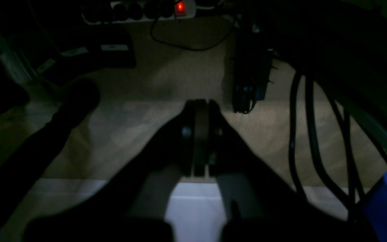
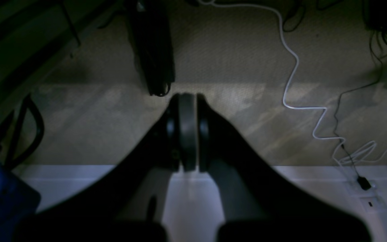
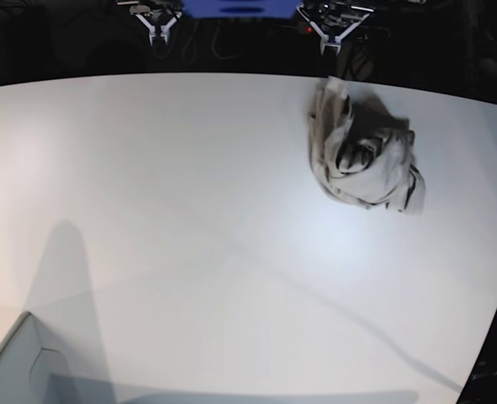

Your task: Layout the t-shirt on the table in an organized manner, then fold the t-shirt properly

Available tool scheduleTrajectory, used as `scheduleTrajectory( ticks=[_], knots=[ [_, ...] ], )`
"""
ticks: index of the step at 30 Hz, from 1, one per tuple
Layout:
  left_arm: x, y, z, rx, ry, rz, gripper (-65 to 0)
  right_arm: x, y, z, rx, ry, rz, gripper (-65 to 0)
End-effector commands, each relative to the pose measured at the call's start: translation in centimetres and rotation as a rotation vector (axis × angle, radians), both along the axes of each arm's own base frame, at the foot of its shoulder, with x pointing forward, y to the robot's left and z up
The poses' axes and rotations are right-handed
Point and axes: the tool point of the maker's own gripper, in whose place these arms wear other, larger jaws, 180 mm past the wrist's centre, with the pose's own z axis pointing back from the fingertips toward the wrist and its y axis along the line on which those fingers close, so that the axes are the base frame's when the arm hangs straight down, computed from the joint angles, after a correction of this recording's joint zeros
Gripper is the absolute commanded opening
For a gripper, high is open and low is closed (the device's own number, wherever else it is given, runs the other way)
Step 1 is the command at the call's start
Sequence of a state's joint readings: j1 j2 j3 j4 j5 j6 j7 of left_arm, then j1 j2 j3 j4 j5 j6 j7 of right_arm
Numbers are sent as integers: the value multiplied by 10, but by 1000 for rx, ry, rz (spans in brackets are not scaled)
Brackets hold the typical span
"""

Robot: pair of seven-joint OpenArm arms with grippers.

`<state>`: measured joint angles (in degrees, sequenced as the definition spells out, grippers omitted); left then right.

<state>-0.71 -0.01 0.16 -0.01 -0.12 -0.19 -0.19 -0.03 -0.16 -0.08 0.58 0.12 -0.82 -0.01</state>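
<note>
Most of the base view is taken up by the white table (image 3: 189, 210), with a pale box corner (image 3: 13, 370) poking in at the near left. The t-shirt (image 3: 364, 156) is dumped in a crumpled heap on the far right of the table, darker inside showing in the folds. Both arms are parked past the far edge, well apart from the cloth. The left gripper (image 1: 200, 134) is seen with jaws pressed together on nothing, above carpet and a power strip (image 1: 139, 10). The right gripper (image 2: 187, 131) looks closed and empty too, though it's pretty dark.
</note>
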Motion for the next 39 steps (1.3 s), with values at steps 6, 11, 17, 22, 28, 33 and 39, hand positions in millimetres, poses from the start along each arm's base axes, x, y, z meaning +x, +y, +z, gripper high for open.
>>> scheduleTrajectory(
  ticks=[6, 11, 17, 22, 28, 33, 39],
  knots=[
    [1, 2, 0, 7, -1, 3, -650, -5, 6, 0, 24, 9, -6, -650],
    [19, -16, 1, -19, -32, -5, -650, -5, 7, 0, 25, 9, -6, -650],
    [13, -14, 0, -15, -19, -2, -650, -18, 6, 1, 24, 28, -6, -650],
    [0, -8, 0, -6, -2, 1, -650, -24, 6, 1, 23, 35, -9, -650],
    [6, 17, 1, 31, -12, -2, -650, -24, 6, 1, 24, 35, -6, -650],
    [-1, 44, 2, 70, -27, 2, -650, -30, 4, 2, 20, 37, -6, -650],
    [-32, 65, 4, 99, 14, 1, -650, -35, 4, 4, 17, -9, -6, -650]
  ],
)
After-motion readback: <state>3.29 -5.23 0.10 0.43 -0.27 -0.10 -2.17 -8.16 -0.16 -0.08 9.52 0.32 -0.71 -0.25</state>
